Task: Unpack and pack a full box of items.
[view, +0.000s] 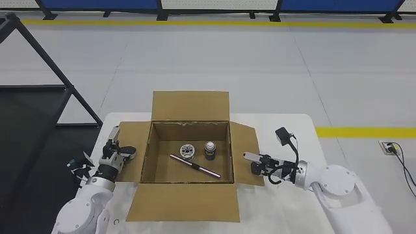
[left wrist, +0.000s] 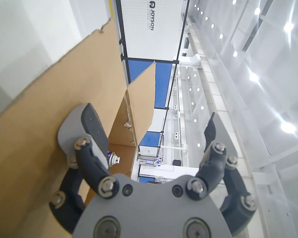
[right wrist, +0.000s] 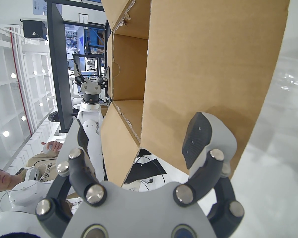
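An open cardboard box (view: 190, 198) sits in the middle of the white table with all its flaps folded out. Inside lie a small round grey item (view: 188, 149), a dark can (view: 210, 147) and a long thin rod (view: 195, 166). My left gripper (view: 121, 149) is open at the left flap (left wrist: 52, 100), one finger pad (left wrist: 94, 127) close beside the cardboard; past it I see the can's top (left wrist: 113, 159). At the right flap (right wrist: 213, 50), my right gripper (view: 253, 162) is open and holds nothing. Its pad (right wrist: 197, 139) hovers by the flap.
The white table (view: 286, 127) has bare strips on either side of the box. A dark metal frame (view: 39, 52) stands off the table to the left. The right wrist view also shows the other arm's gripper (right wrist: 90, 77) beyond the box.
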Controlling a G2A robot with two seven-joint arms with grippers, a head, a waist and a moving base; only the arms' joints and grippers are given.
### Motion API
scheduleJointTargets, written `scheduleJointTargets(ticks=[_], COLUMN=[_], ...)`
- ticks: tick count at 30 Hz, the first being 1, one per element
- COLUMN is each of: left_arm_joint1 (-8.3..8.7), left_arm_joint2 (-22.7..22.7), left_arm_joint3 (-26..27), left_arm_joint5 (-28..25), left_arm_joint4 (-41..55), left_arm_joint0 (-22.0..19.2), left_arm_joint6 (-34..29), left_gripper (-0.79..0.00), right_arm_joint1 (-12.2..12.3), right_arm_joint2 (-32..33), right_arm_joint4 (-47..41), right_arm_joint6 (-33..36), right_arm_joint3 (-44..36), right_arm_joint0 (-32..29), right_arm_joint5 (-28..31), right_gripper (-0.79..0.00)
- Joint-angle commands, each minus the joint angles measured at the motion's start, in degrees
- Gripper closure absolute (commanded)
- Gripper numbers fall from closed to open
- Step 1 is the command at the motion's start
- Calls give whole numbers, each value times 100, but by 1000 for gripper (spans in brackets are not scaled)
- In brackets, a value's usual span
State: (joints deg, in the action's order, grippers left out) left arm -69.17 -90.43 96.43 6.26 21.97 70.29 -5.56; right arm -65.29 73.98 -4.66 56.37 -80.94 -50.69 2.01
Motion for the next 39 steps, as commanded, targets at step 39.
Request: scheduleJointTargets(ticks=[39], left_arm_joint1=[-2], left_arm_joint2=[-751], left_arm_joint3=[1243], left_arm_joint5=[-672], left_arm_joint4=[600], left_arm_joint0=[382], left_arm_joint6=[-559], left_gripper=[-785], right_arm_joint1=[50], right_arm_joint2=[-152], right_arm_joint4=[-356], right_arm_joint6=[-135], right_arm_joint3=[-970], right_arm_joint0=[354], right_arm_joint5=[213], right_gripper=[-785])
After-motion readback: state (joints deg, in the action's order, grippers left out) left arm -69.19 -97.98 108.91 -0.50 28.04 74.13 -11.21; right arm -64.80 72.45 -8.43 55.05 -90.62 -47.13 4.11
